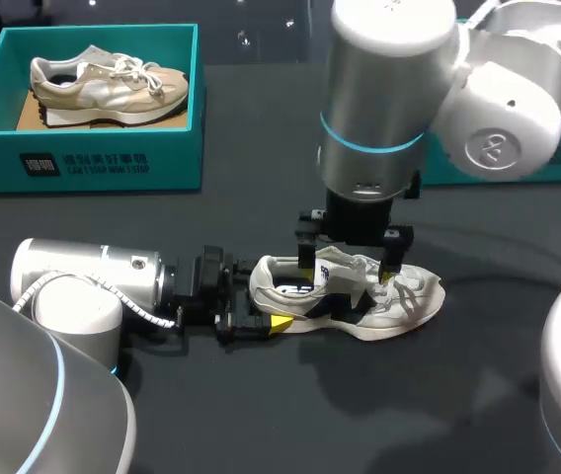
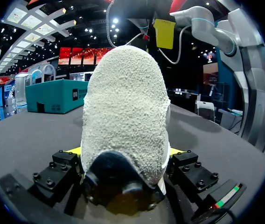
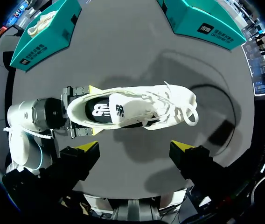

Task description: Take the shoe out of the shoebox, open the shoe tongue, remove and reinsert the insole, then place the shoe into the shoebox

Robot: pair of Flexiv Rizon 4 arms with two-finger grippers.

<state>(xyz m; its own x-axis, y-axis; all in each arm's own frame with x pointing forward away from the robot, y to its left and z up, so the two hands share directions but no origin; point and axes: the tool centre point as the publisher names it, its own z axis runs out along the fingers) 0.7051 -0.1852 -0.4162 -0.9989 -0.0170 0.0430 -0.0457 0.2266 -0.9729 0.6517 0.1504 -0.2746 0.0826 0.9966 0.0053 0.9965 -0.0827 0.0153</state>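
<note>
The dark tabletop (image 1: 261, 415) carries a white sneaker (image 1: 379, 301) lying upright on its sole near the middle, outside both boxes, its long axis running across the head view with the heel toward my left side and the toe toward my right. My left arm (image 1: 83, 281) lies low along the tabletop in line with that axis, while my right arm (image 1: 389, 89) comes in from the far right corner and hangs straight over the sneaker, hiding part of its middle from the head camera. A teal shoebox (image 1: 93, 158) stands open at the far left with a beige sneaker (image 1: 108, 84) lying in it, toe pointing right; a second teal shoebox (image 1: 557, 158) sits at the far right, mostly behind the right arm. Both are well apart from the white sneaker. The left tool (image 1: 261, 296) is open around the heel, a yellow tip at each side. The left wrist view confirms this, and the heel's rough grey back fills its middle. The right tool (image 1: 350, 269) hovers above the sneaker's collar with its fingers spread wide and holding nothing. Only the right wrist view looks straight down into the sneaker, showing the dark insole (image 3: 107, 111) seated inside and the loose white laces (image 3: 188, 112) looping near the toe.
</note>
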